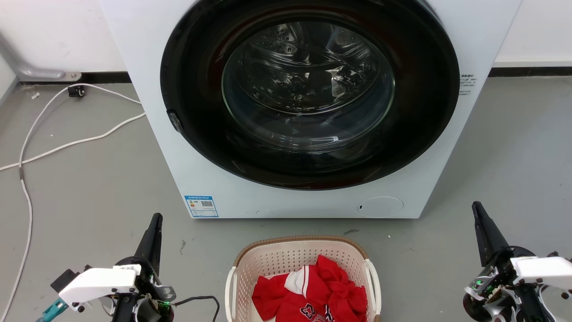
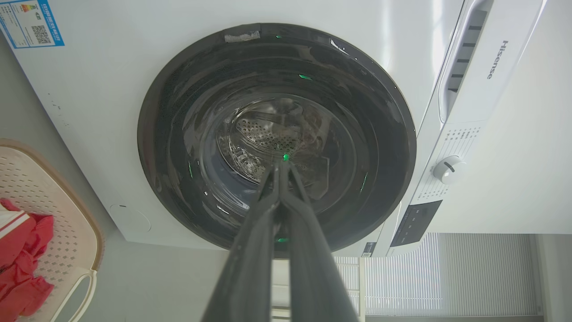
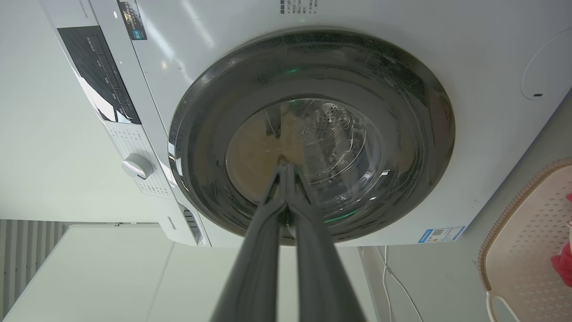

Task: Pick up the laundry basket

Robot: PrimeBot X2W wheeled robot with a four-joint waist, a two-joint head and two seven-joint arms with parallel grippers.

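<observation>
Head view: left gripper has its fingers pressed together to a point, with nothing between them. Right gripper is the same, fingers closed tight and empty. Both point ahead at the washing machine; the tips stop short of its front panel, no contact.

The laundry basket sits upright on the floor between the two grippers, right of the left one and left of the right one, well apart from both. It lies back from the fingertips, alongside the gripper bodies, with a strip of floor between its far rim and the machine. One white handle faces the left gripper and the other handle faces the right gripper. Neither is touched. A red and white garment is bundled inside.

A white cable runs over the floor out past the left gripper, on the side away from the basket.

Left wrist view: the left gripper has its tips meeting, set against the dark door. A basket corner shows off to the side of the fingers, clear of them, red cloth showing.

Right wrist view: the right gripper also has its tips together against the door glass. The basket rim is off to the side, no contact.
</observation>
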